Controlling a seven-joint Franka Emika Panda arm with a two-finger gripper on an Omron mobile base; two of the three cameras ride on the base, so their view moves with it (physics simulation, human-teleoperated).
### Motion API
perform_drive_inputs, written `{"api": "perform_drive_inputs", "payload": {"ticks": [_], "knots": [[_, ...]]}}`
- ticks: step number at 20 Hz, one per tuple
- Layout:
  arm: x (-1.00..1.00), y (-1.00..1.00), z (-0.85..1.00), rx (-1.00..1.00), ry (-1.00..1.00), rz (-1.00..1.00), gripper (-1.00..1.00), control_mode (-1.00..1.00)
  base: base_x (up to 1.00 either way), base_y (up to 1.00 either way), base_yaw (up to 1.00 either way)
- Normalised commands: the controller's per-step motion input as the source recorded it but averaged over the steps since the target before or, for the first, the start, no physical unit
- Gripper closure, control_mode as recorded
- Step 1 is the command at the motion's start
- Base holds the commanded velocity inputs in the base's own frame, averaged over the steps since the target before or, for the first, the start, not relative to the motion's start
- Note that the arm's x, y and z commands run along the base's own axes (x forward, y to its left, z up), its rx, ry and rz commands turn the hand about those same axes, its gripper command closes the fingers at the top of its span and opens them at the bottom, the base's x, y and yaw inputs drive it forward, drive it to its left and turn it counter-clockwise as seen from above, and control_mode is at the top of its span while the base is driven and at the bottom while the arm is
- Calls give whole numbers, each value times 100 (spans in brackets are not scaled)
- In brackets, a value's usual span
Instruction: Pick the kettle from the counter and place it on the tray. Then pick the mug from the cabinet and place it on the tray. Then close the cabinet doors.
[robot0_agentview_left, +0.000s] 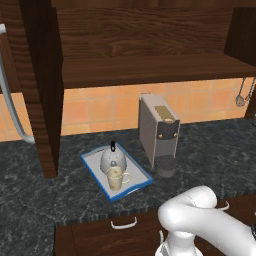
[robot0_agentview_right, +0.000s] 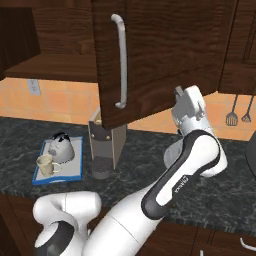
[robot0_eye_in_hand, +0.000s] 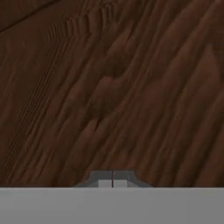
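Kettle (robot0_agentview_left: 113, 159) and mug (robot0_agentview_left: 115, 178) both sit on tray (robot0_agentview_left: 93, 170), mug at kettle's 6 o'clock, so gripper (robot0_eye_in_hand: 113, 183), fingertips together, presses flat against right cabinet door (robot0_agentview_right: 165, 55), apparently pushing it further open.

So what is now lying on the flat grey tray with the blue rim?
On the blue-rimmed grey tray stand the silver-grey dome kettle and, nearer the front, the cream mug. The tray surface beneath them is covered; whether they touch cannot be told.
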Motion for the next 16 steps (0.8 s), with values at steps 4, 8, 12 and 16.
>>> {"api": "perform_drive_inputs", "payload": {"ticks": [4, 8, 12, 16], "knots": [[51, 40, 17, -9, 50, -1, 100, -100, 0, 0, 0], [80, 81, -2, -11, 38, -11, 100, -100, 0, 0, 0], [93, 100, -22, -19, 25, -16, 100, -100, 0, 0, 0], [100, 100, -35, -18, 19, -21, 100, -100, 0, 0, 0]]}}
